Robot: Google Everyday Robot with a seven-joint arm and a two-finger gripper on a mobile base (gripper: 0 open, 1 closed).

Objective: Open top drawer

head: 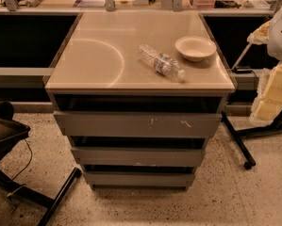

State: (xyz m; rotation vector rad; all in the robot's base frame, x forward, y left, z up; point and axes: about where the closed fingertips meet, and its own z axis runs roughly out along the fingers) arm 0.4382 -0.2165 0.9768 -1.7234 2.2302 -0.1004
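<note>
The top drawer [138, 125] is the widest grey front of the cabinet, just under the beige countertop [98, 55]. It is flat and handleless, with pale scratches right of centre. A dark gap runs between its upper edge and the countertop. Two narrower grey drawer fronts, the middle one [136, 156] and the bottom one [138, 178], sit below it. My gripper is in view at the right edge, and no part of the arm shows near the drawers.
A clear plastic bottle [161, 62] lies on its side on the countertop beside a white bowl [195, 48]. A dark chair with black legs [8, 140] stands at the left. A black-legged stand is at the right, behind my gripper's yellowish fingers. The floor is speckled.
</note>
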